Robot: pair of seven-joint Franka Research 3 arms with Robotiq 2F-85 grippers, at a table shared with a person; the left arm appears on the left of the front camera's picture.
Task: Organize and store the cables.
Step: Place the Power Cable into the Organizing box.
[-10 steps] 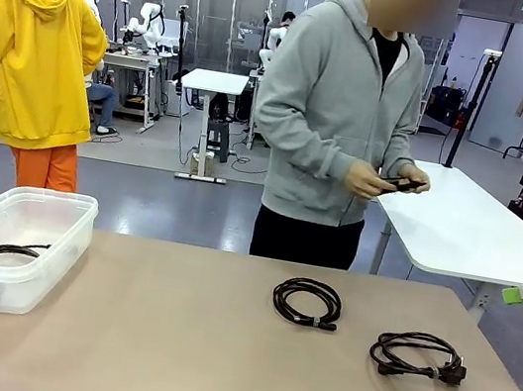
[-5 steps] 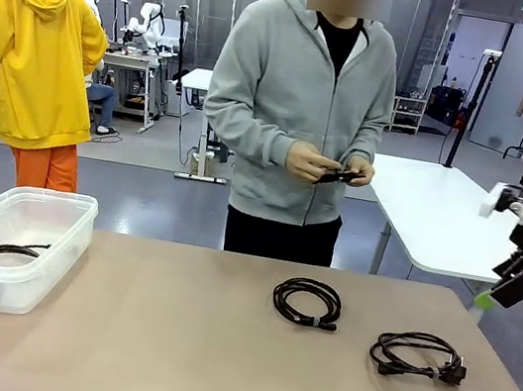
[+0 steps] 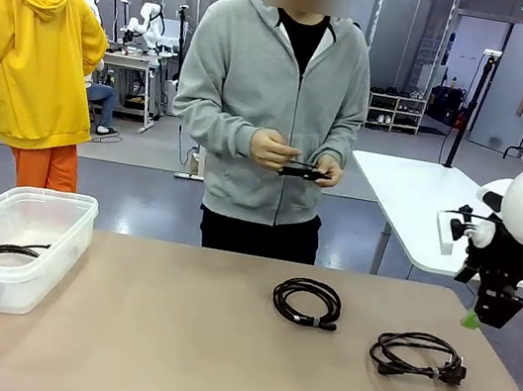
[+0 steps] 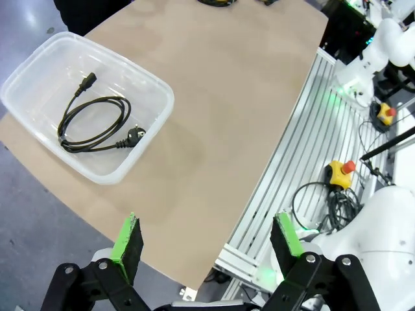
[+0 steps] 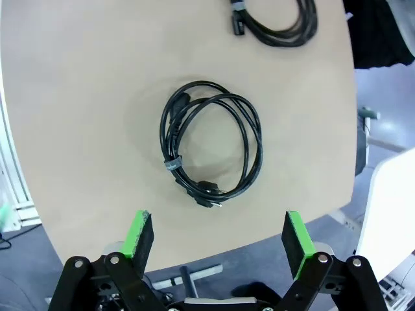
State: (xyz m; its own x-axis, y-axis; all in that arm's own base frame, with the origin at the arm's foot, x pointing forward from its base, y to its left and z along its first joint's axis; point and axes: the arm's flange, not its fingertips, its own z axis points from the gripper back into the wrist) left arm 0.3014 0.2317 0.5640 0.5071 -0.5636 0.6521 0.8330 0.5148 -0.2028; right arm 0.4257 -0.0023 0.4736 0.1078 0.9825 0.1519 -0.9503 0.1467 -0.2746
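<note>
Two coiled black cables lie on the tan table: one [image 3: 307,302] near the middle and one with chunky plugs [image 3: 417,356] to its right. A third cable [image 4: 94,123] lies inside the clear plastic bin [image 3: 22,216] at the table's left end. My right gripper [image 3: 478,314] hangs beyond the table's right edge, above and right of the plugged cable. In the right wrist view it [image 5: 217,236] stands open high over that coil [image 5: 211,146], with the other coil [image 5: 279,19] at the top. My left gripper [image 4: 207,240] is open, high above the table's near edge, the bin [image 4: 155,91] below it.
A person in a grey hoodie [image 3: 275,87] stands at the far edge, holding a small black thing [image 3: 301,170] in both hands. A white table [image 3: 420,207] stands behind at the right. A slatted metal frame [image 4: 305,136] with a yellow stop button [image 4: 340,172] borders my side.
My right arm has swung in from the right edge and now hangs by the table's right end. The person has stepped to the left. The cables lie where they were.
</note>
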